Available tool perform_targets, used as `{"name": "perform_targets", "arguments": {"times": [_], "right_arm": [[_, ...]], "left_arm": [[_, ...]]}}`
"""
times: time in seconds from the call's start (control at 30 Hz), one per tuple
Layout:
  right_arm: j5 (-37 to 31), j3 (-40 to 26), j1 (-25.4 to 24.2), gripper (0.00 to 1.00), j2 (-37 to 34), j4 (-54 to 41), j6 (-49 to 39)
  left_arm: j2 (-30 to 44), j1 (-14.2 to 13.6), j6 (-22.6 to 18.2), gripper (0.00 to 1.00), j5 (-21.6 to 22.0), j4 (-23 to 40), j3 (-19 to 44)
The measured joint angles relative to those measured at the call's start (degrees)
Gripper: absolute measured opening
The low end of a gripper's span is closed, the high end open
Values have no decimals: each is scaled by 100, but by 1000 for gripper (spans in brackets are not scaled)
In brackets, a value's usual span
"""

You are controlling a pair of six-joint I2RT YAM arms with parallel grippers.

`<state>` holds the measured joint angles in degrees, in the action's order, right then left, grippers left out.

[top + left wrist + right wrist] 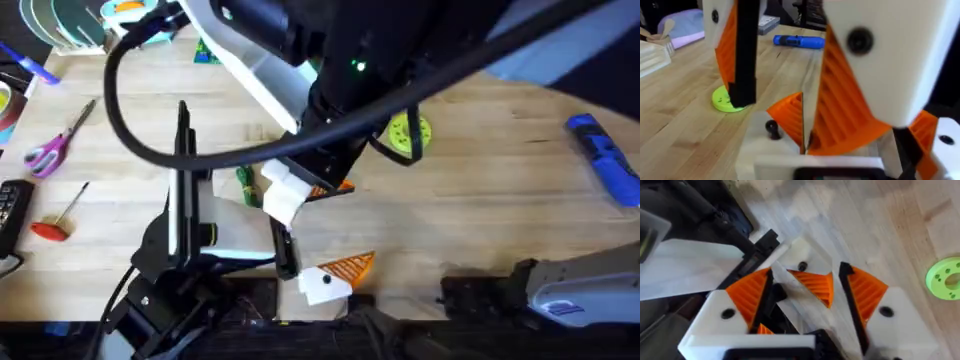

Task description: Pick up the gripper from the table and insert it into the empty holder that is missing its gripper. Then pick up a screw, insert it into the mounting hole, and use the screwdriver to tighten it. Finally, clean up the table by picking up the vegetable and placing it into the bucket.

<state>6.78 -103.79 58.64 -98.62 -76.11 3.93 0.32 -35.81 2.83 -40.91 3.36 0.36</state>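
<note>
The orange ribbed gripper (816, 286) lies on the white empty holder (796, 255), beside a black screw standing in its hole (802, 266). This holder (283, 196) is the far finger base of my left gripper (318, 232), which stands wide open. Its near finger (332, 277) carries an orange pad. My right gripper (807, 280) hangs over the holder, open, fingers either side of the orange piece (789, 114). The blue screwdriver (605, 160) lies at the far right. The dark-green vegetable (243, 184) lies just left of the holder. The bucket is out of view.
A lime-green disc (410, 133) lies right of the grippers. Purple-handled scissors (50, 146), a thin red-handled screwdriver (58, 216) and a black device (10, 215) sit at the left. The right arm crosses high over the table's middle, with a black cable looping left.
</note>
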Motion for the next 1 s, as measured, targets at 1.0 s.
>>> {"name": "perform_targets", "arguments": {"times": [1.0], "right_arm": [[-393,30,-1487,993,1312,-226,78]], "left_arm": [[0,0,-46,993,-4,-1,0]]}}
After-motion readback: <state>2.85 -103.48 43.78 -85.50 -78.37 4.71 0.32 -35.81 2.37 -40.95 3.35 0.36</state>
